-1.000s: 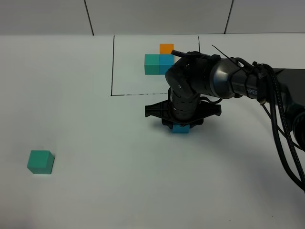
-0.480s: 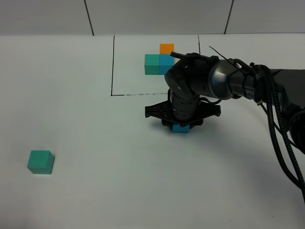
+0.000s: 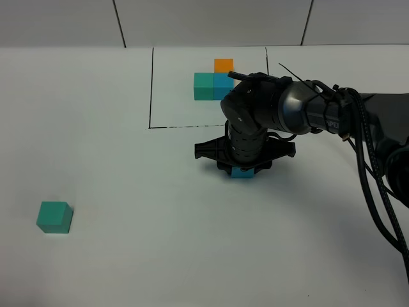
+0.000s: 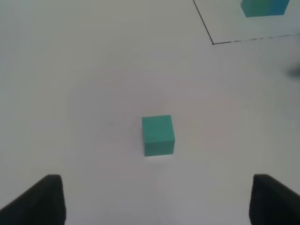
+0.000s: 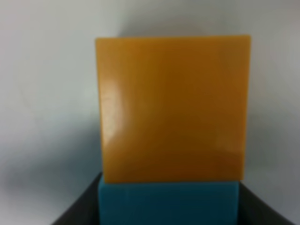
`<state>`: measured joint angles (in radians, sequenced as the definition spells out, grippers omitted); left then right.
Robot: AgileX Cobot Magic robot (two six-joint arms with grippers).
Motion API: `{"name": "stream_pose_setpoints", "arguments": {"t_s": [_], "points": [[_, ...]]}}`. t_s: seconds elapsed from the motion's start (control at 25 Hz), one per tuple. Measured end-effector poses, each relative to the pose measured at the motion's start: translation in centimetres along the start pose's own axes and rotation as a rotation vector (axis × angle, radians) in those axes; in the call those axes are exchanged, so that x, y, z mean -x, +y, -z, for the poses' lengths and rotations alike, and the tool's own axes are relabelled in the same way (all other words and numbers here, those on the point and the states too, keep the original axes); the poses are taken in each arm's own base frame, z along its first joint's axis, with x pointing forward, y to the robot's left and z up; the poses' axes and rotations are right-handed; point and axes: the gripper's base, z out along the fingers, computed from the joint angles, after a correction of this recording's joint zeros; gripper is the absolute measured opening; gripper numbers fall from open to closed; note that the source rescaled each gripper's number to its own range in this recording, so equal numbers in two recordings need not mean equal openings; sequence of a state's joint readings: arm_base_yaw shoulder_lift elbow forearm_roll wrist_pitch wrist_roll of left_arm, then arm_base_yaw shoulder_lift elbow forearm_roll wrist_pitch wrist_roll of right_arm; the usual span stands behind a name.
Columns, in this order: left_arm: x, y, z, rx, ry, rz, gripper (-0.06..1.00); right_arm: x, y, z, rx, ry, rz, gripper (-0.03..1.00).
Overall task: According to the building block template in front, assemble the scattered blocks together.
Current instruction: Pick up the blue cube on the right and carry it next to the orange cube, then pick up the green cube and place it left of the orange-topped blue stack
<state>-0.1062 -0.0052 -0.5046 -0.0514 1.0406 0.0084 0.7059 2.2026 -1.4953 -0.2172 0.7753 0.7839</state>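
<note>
The building block template [image 3: 215,79] is a teal, blue and orange cluster inside a black drawn frame [image 3: 151,89] at the back; its edge also shows in the left wrist view [image 4: 265,7]. My right gripper [image 3: 241,165] points down in the middle of the table, shut on the blue block [image 3: 241,172]. In the right wrist view the blue block [image 5: 168,204] sits between the dark fingers [image 5: 77,213] and lies flush against the orange block [image 5: 172,108]. The teal block [image 3: 54,217] lies alone at the near left. My left gripper [image 4: 161,201] hangs open above and short of this teal block [image 4: 158,135].
The right arm's black body and cables [image 3: 377,185] run in from the right edge. The white table [image 3: 128,256] carries nothing else. A grey panelled wall [image 3: 204,22] stands behind it.
Hardly anything. The blocks and both grippers stay where they were.
</note>
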Motion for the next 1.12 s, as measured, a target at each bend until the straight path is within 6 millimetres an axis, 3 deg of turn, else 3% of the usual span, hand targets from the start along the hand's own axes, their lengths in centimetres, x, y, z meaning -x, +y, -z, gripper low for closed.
{"name": "stream_pose_setpoints", "arguments": {"t_s": [0.68,0.76,0.92,1.12], "points": [[0.0,0.0,0.0,0.0,0.0,0.0,0.78,-0.02,0.04,-0.05,0.006,0.003,-0.005,0.04],[0.0,0.0,0.0,0.0,0.0,0.0,0.78,-0.02,0.04,-0.05,0.006,0.003,-0.005,0.1],[0.0,0.0,0.0,0.0,0.0,0.0,0.78,0.07,0.12,-0.05,0.016,-0.006,0.002,0.32],[0.0,0.0,0.0,0.0,0.0,0.0,0.78,0.13,0.17,0.13,0.026,-0.014,0.025,0.69]]}}
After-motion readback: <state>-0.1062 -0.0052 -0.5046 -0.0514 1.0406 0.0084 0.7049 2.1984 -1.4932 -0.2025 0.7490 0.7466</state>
